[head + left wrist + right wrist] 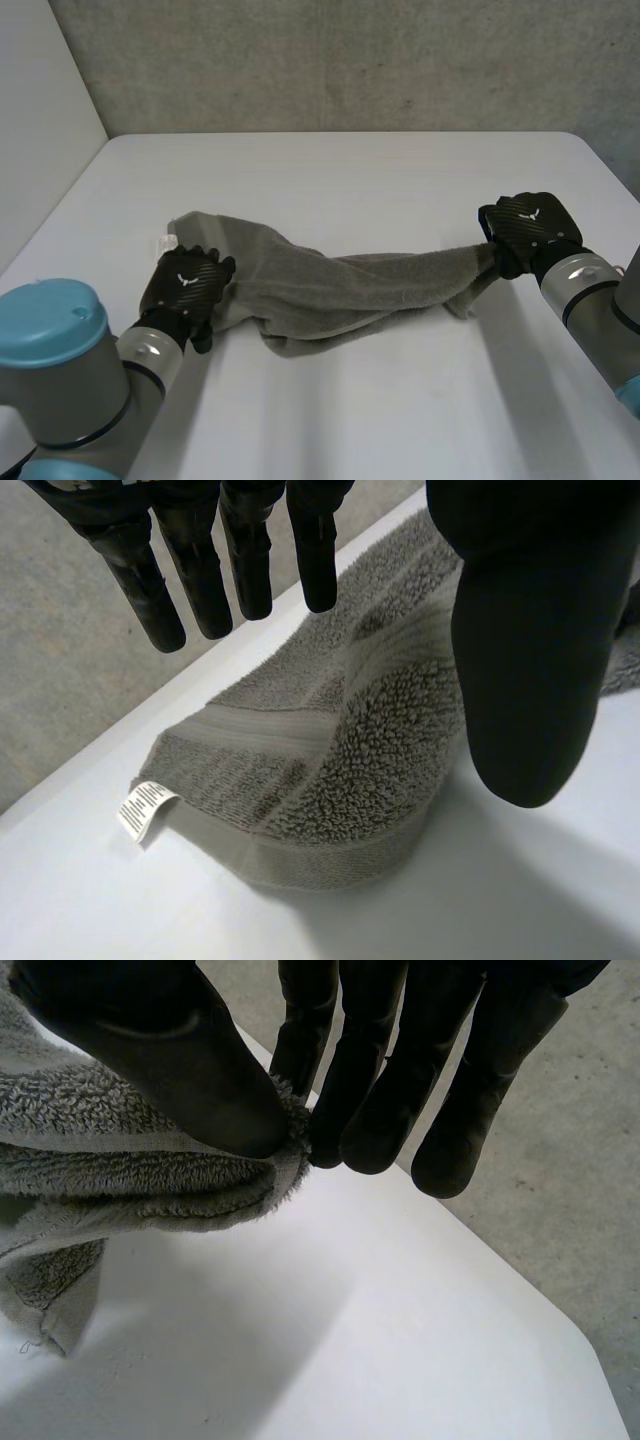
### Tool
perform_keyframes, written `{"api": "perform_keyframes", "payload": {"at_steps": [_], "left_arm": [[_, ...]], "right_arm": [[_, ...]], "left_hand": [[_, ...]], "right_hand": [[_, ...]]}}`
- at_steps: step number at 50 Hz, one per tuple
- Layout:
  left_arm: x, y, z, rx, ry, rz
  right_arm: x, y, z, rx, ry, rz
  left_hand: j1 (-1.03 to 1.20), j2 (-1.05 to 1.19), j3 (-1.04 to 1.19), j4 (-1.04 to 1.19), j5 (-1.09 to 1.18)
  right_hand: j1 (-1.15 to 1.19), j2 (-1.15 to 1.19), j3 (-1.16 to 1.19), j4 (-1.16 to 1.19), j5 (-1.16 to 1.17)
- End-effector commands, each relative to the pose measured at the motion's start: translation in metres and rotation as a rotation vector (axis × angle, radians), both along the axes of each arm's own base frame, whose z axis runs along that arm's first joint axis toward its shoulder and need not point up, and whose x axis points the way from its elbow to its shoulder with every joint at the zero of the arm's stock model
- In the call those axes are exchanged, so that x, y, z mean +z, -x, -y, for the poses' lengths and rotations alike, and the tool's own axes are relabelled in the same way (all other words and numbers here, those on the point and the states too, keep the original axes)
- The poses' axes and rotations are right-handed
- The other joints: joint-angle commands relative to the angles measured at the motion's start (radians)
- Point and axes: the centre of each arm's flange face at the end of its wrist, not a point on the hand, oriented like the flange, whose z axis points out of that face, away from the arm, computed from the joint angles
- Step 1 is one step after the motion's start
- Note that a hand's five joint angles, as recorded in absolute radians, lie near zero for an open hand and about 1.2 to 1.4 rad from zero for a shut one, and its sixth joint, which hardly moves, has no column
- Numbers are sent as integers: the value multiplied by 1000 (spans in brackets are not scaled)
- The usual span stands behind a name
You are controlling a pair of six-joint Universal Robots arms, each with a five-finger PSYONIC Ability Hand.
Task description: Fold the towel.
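A grey towel point(330, 285) lies bunched and stretched across the white table point(350, 180). My left hand point(187, 283) hovers over the towel's left end with straight, spread fingers point(235, 565) and the thumb point(530, 670) apart, holding nothing. Under its palm lies the folded towel end point(340, 750) with a white label point(143, 808) at its corner. My right hand point(528, 230) holds the towel's right end lifted off the table. In the right wrist view its thumb point(190, 1070) pinches the towel edge point(130, 1170) against the fingers point(375, 1090).
A grey concrete wall point(350, 60) stands behind the table's far edge. A white side panel point(40, 120) rises at the left. Bare table surface point(380, 400) lies in front of the towel and beyond it.
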Motion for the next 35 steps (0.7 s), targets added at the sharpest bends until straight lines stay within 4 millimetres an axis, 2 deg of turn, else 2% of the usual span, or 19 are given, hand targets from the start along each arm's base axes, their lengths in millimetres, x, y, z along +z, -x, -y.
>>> {"api": "perform_keyframes", "payload": {"at_steps": [1,5,7,8,9,10,12,14,15,17,18,19,20,22,24,26,28,30,35], "left_arm": [[-17,12,13,-13,-25,12],[-23,17,16,-22,-30,15],[-24,21,20,-28,-22,11],[-24,21,20,-28,-22,11],[-23,22,23,-28,-9,4],[-20,24,26,-27,21,-12],[-20,24,26,-27,22,-12],[10,24,33,-14,138,-72],[10,24,33,-14,139,-73],[59,18,30,-3,262,-138],[60,18,30,-3,262,-138],[81,14,28,2,316,-163],[81,14,27,3,317,-163],[106,8,25,11,383,-190],[147,0,13,3,480,-240],[161,-3,6,-14,498,-248],[169,-5,1,-35,491,-242],[171,-6,-1,-58,458,-226],[156,-8,1,-92,344,-181]], "right_arm": [[-1,0,-1,0,-3,-1],[-1,0,-1,0,-2,0],[0,0,0,0,3,1],[0,0,0,0,3,1],[1,0,1,0,7,2],[3,-1,1,2,14,2],[6,-1,2,3,23,4],[10,0,3,2,35,6],[18,-1,3,4,52,8],[33,0,3,0,95,16],[52,0,-1,10,141,19],[69,-1,-6,30,168,23],[69,-1,-6,30,168,23],[99,-2,-16,81,184,5],[116,-2,-22,108,182,-13],[130,0,-26,125,180,-30],[156,7,-34,140,175,-70],[164,9,-37,145,165,-98],[162,5,-35,185,117,-187]], "left_hand": [[48,50,50,49,54],[92,95,94,93,98],[556,558,558,556,561],[559,561,561,560,565],[957,959,959,958,963],[1039,1042,1041,1040,1045],[1040,1042,1042,1041,1046],[1040,1042,1042,1041,1046],[1040,1042,1042,1041,1046],[1040,1042,1042,1041,1046],[1040,1042,1042,1041,1046],[1040,1042,1042,1041,1046],[1040,1042,1042,1041,1046],[1040,1042,1042,1041,1046],[1040,1042,1042,1041,1046],[1040,1042,1042,1041,1046],[1040,1042,1042,1041,1046],[1040,1042,1042,1041,1046],[1040,1042,1042,1041,1046]], "right_hand": [[87,70,66,57,47],[87,70,66,57,47],[87,70,66,57,47],[87,70,66,57,47],[87,70,66,57,47],[87,70,66,57,47],[87,70,66,57,47],[87,70,66,57,47],[87,70,66,57,47],[87,70,66,57,47],[87,70,66,57,47],[87,70,66,57,47],[87,70,66,57,47],[87,70,66,57,47],[87,70,66,57,47],[87,70,66,57,47],[87,70,66,57,47],[87,70,66,57,47],[87,70,66,57,47]]}}
